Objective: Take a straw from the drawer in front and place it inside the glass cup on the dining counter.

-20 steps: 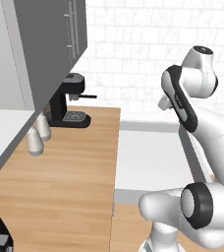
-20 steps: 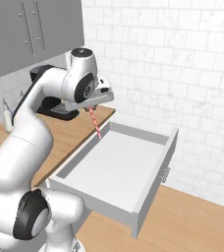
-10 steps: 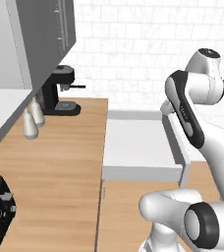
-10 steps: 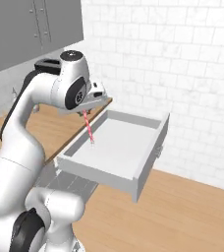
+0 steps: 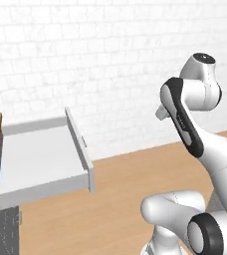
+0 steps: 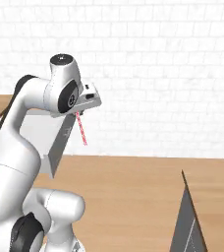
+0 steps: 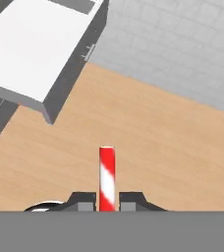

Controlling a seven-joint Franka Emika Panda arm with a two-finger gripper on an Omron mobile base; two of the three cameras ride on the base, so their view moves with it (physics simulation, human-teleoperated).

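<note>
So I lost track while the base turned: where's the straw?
The straw hangs from the shut gripper in the right base view, out over the wood floor, just right of the open drawer.

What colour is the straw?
Red with white stripes; the straw shows best in the hand view.

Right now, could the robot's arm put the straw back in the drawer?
Probably yes. The jaws are shut on the straw, and the drawer stands wide open beside the arm with nothing between them.
</note>
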